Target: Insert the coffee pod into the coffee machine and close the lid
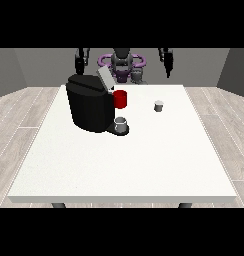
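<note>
A black coffee machine [89,107] stands on the white table [124,170], left of the middle, with its grey lid [104,78] tilted up and open. A red part [121,99] shows at its right side, and a grey cup [121,124] sits on its drip tray. To the right of the machine, apart from it, a small grey coffee pod [158,105] stands upright on the table. Both hands hang beyond the table's far edge, well away from the pod. The hand at the view's left [82,59] and the hand at the view's right [167,60] hold nothing, fingers hanging straight.
The robot's torso [122,65] stands behind the far edge, between the two hands. White tabletop stretches in front of the machine and the pod towards the near edge. A wooden floor surrounds the table.
</note>
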Robot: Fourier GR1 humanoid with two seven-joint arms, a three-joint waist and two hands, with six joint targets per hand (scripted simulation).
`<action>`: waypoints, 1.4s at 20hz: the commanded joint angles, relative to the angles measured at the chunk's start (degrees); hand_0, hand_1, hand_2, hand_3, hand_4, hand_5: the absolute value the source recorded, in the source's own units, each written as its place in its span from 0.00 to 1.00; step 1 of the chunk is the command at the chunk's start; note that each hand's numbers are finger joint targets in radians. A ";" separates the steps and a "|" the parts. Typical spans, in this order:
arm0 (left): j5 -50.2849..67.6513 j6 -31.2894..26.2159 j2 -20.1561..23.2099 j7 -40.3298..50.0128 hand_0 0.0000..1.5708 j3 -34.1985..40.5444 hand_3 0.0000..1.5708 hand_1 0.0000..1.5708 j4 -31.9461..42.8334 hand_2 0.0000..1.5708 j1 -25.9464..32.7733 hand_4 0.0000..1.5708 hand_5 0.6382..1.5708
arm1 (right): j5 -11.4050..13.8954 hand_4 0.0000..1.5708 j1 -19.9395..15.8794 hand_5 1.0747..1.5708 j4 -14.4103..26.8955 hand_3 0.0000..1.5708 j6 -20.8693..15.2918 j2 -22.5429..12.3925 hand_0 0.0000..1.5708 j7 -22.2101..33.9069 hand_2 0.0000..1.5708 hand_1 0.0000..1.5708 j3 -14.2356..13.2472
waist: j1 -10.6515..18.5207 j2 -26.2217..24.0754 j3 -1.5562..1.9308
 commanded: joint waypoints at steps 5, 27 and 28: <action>0.07 -2.00 -2.58 -5.25 0.00 -2.68 0.00 0.00 -2.55 0.00 5.65 0.20 1.00 | -1.61 0.08 2.33 1.00 4.34 0.00 1.37 -2.29 0.00 -3.35 0.00 0.00 -4.48 | 1.79 -2.49 -1.75; -1.96 -9.52 13.04 -3.76 0.00 10.24 0.00 0.00 15.65 0.00 -10.72 0.00 1.00 | -1.76 0.18 -1.05 1.00 -0.33 0.00 -3.78 1.86 0.00 -9.41 0.00 0.00 -4.13 | -6.57 6.42 -1.76; -5.31 -7.32 10.37 -2.72 0.00 7.04 0.00 0.00 15.66 0.00 -11.97 0.00 1.00 | -1.19 0.18 -2.72 1.00 1.40 0.00 -6.44 3.11 0.00 -8.12 0.00 0.00 -4.64 | -5.28 5.05 -1.75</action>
